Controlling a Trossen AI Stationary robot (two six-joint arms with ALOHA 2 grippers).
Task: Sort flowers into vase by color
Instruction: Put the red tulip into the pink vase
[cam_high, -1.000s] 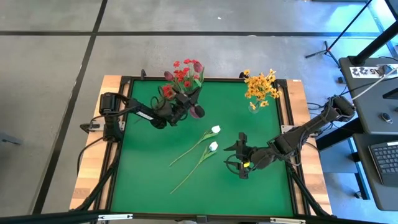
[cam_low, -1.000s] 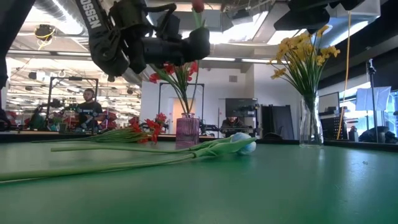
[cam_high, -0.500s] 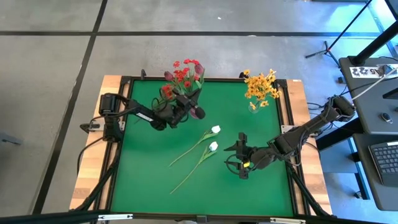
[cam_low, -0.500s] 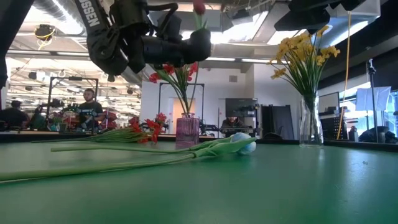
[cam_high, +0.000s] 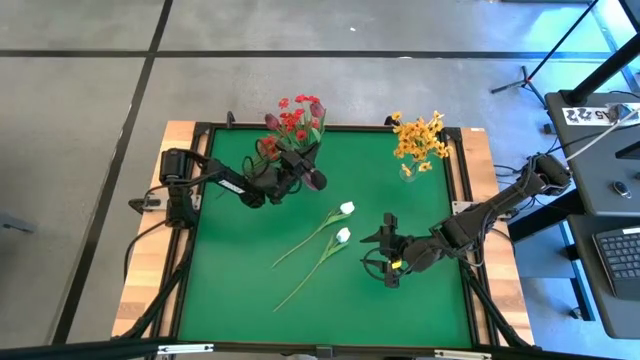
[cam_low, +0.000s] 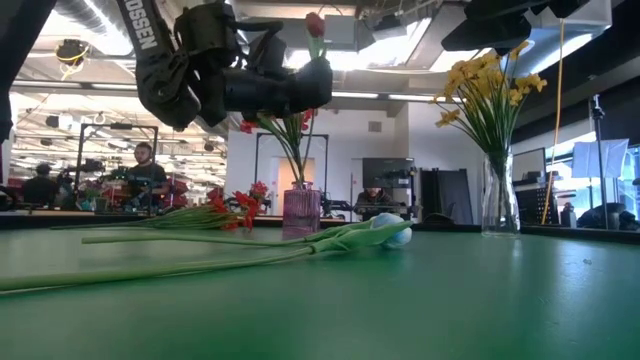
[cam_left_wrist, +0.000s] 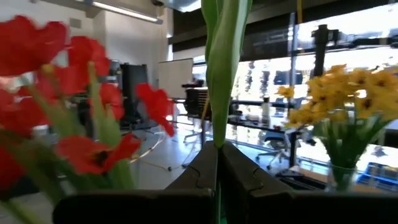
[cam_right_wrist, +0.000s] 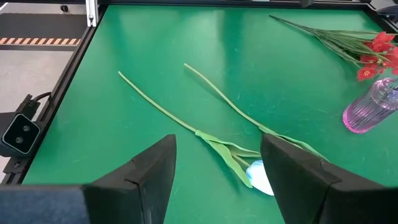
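The right end effector (cam_right_wrist: 217, 177) hovered over the green table (cam_right_wrist: 205, 43), its two dark fingers (cam_right_wrist: 152, 165) spread apart. Between them lay two long thin green stems (cam_right_wrist: 217, 99), one ending in a white bud (cam_right_wrist: 260, 177). Farther off stood a purple ribbed vase (cam_right_wrist: 370, 112), with a red spray (cam_right_wrist: 376, 50) lying beside it.

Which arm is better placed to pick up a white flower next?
Right. The right gripper is open and empty, beside the white flowers lying on the green mat. The left gripper is shut on the maroon flower by the purple vase.
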